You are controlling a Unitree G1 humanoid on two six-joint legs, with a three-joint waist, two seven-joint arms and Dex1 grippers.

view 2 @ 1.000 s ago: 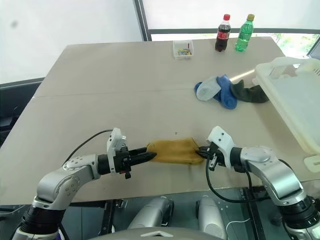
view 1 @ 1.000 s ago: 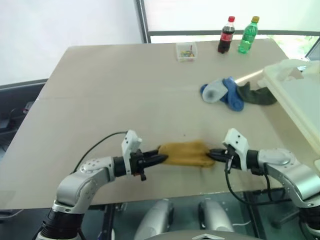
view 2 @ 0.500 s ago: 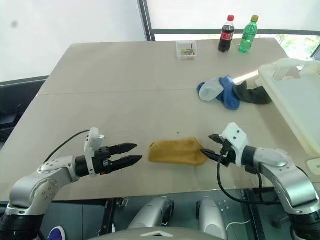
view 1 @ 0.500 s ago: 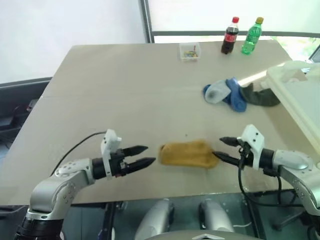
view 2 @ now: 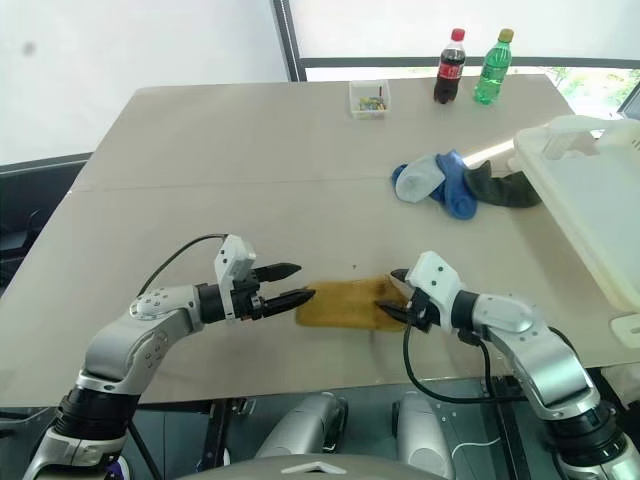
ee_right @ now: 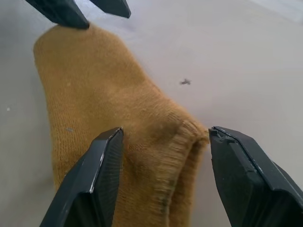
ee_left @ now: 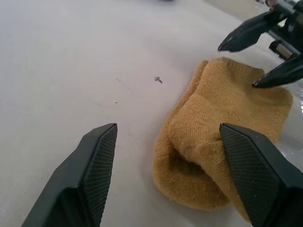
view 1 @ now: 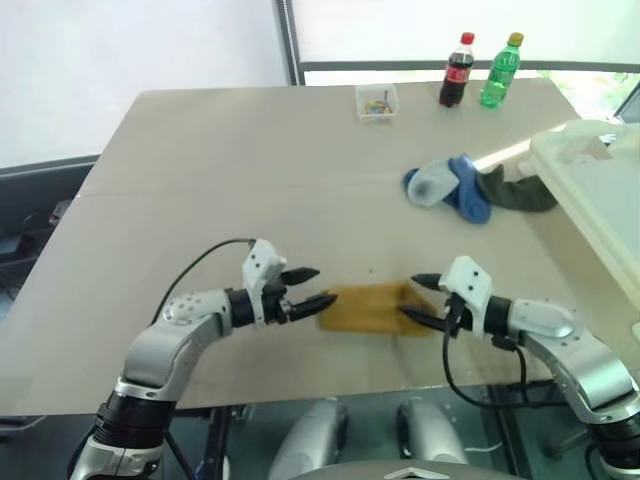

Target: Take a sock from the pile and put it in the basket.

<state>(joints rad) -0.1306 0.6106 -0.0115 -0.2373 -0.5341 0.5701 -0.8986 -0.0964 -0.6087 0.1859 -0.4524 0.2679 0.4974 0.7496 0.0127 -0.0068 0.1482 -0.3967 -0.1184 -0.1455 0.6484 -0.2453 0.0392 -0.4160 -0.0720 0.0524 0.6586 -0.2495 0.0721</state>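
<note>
Both my tools, left tool (view 1: 309,288) and right tool (view 1: 420,299), have closed back in on the mustard sock (view 1: 368,308), jaws released at each end. It lies flat on the table (view 1: 250,170), away from the pile (view 1: 470,186), with the basket (view 1: 600,190) still waiting.

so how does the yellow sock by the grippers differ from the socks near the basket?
The mustard yellow sock lies alone at the near edge of the table, between the left gripper and right gripper, both with jaws open at its ends. The pile sits farther off, beside the white basket, with no gripper near. The yellow sock is one colour, flattened; the pile mixes pale, blue and dark socks, overlapping. All rest on the table, none in the basket.
</note>
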